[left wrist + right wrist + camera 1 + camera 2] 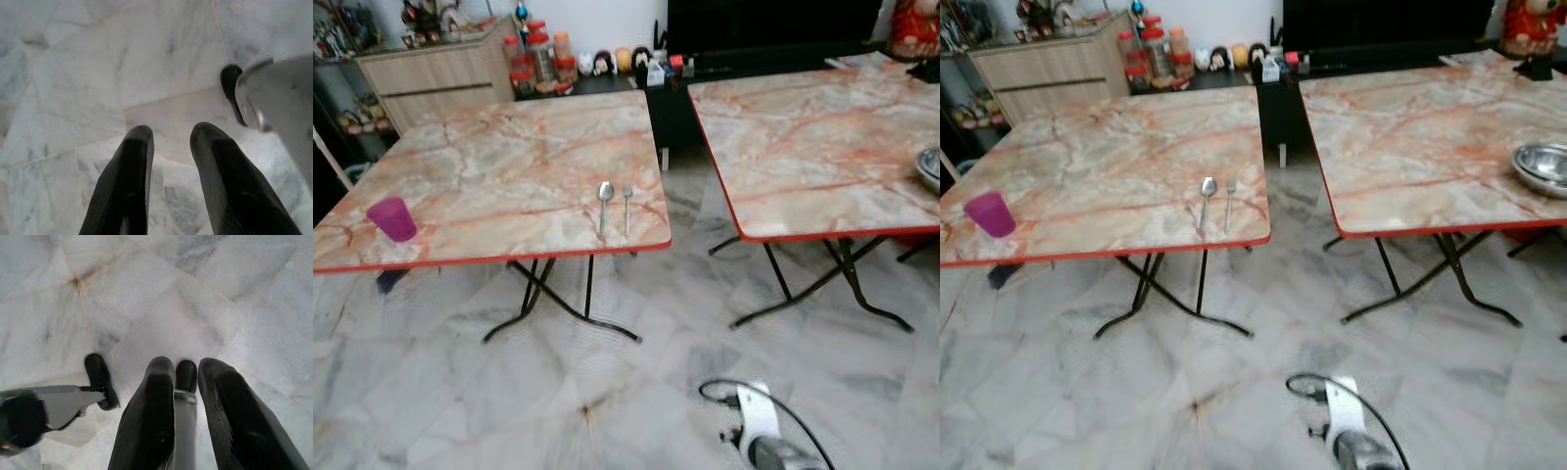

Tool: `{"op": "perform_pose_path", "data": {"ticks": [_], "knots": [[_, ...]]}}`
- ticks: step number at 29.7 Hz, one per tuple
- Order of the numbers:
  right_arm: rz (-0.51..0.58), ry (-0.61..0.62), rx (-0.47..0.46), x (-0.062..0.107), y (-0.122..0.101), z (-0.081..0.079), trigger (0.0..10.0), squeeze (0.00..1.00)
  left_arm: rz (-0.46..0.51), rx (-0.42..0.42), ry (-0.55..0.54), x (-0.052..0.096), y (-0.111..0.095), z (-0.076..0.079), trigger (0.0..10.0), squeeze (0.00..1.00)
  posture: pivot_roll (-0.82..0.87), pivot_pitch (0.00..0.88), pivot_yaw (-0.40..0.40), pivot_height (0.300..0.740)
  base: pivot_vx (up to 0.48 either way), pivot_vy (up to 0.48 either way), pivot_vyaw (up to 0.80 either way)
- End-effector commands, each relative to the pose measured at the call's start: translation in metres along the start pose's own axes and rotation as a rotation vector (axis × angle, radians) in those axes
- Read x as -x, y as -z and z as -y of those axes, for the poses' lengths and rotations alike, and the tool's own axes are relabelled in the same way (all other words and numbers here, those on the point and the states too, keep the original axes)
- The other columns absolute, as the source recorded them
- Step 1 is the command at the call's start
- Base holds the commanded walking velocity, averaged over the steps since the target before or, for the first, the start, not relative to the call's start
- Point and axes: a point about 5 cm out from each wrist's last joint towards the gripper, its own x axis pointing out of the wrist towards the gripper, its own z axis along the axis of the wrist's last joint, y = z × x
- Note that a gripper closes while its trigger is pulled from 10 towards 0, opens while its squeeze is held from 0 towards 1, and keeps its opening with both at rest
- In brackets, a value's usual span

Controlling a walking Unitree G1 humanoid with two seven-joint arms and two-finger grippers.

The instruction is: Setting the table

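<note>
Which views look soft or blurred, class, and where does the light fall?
Both eye views are slightly soft: the spoon and fork lack crisp edges, and the shelf jars smear; wrist views blur the near fingers; even light gives the floor faint sheen.

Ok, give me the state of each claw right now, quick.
Left claw: open, holding nothing, pointed at the grey marble floor.
Right claw: fingers apart, empty, also pointed at the floor.
</note>
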Motion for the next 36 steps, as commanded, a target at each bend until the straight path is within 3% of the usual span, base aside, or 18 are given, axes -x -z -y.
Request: {"op": "perform_pose_path", "data": {"ticks": [1, 36], "knots": [[0.02, -0.015, -0.012, -0.0002, -0.0045, -0.0055, 10.0, 0.0, -0.035, -0.013, -0.016, 0.004, 0.0096, -0.0071, 10.0, 0.0, -0.08, 0.0, 0.129, 0.736, 0.0, 0.285, 0.0], [0.045, -0.03, -0.057, -0.0005, -0.006, -0.0105, 10.0, 0.0, -0.039, -0.027, -0.026, 0.0046, 0.0098, -0.0112, 10.0, 0.0, -0.07, 0.0, 0.139, 0.736, 0.0, 0.296, 0.0]]}}
